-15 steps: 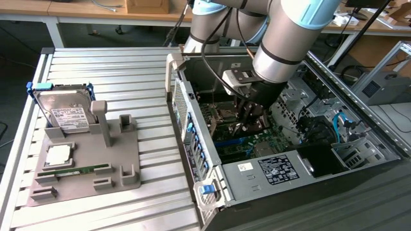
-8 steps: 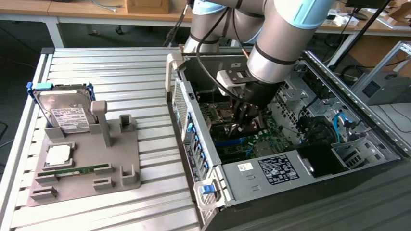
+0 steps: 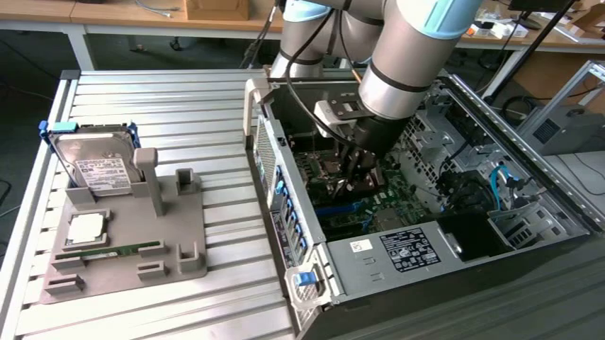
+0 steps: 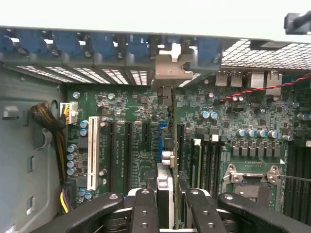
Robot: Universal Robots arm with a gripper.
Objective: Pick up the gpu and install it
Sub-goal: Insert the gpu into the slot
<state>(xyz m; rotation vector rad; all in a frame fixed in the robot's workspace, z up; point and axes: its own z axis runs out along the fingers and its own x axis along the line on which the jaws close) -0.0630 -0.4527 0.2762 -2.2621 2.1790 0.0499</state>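
I see the end effector [image 4: 167, 213] closed on the gpu [image 4: 165, 184], which stands on edge inside the open computer case [image 3: 378, 262]. The card sits over the motherboard [image 4: 136, 145] slots, its bracket end toward the case's rear wall. The hard drive [image 3: 95, 166] stands in a holder on the table [image 3: 189, 106].

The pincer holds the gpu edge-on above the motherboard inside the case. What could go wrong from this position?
1. The gpu hangs between the pincer fingers over the motherboard; if it is not lined up with its slot, pressing could bend the card or connector.
2. Its metal bracket sits close to the rear slot openings of the computer case; it may catch there.
3. The red cable and yellow wire bundle lie near; the arm might snag them.
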